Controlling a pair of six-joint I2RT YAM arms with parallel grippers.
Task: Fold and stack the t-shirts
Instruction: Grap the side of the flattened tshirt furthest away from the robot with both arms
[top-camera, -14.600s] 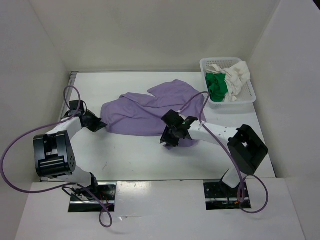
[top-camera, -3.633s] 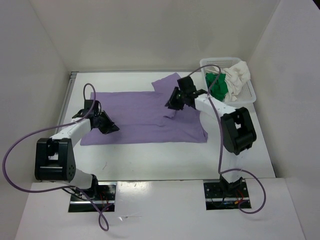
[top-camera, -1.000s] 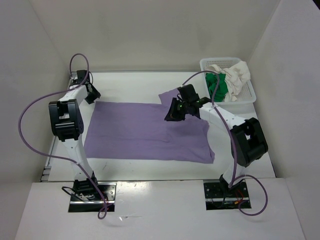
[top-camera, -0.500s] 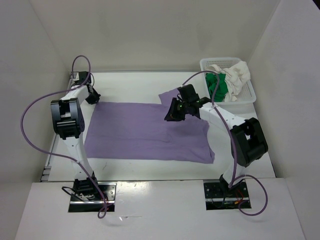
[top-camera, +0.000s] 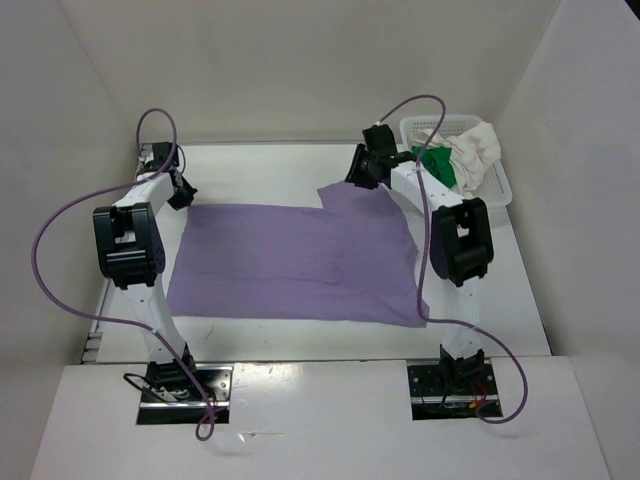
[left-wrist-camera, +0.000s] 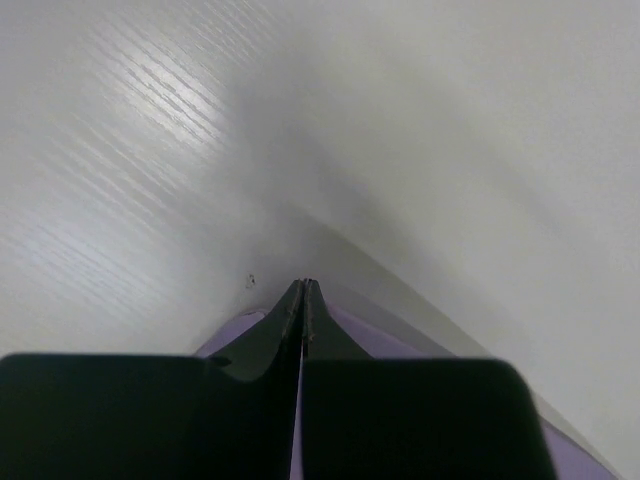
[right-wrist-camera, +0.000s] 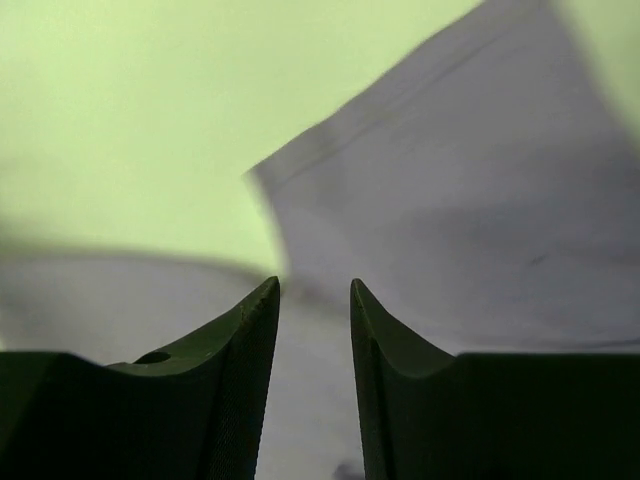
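The lavender t-shirt (top-camera: 300, 260) lies spread flat on the table, one sleeve (top-camera: 340, 193) sticking out at its far edge. My left gripper (top-camera: 182, 193) is at the shirt's far left corner. In the left wrist view its jaws (left-wrist-camera: 303, 286) are pressed together with lavender cloth (left-wrist-camera: 365, 328) on both sides and a thin strip between them. My right gripper (top-camera: 358, 177) is open just over the sleeve, with lavender cloth (right-wrist-camera: 450, 200) under its tips (right-wrist-camera: 315, 285). The green t-shirt (top-camera: 435, 166) and the creamy white t-shirt (top-camera: 472, 150) lie bunched in the basket.
The white mesh basket (top-camera: 500, 196) stands at the back right corner. White walls close in the table at the left, back and right. Purple cables loop above both arms.
My right gripper has moved from over the shirt's middle to its far edge by the sleeve. The left gripper stays at the far left corner. The shirt has gone from crumpled to spread flat.
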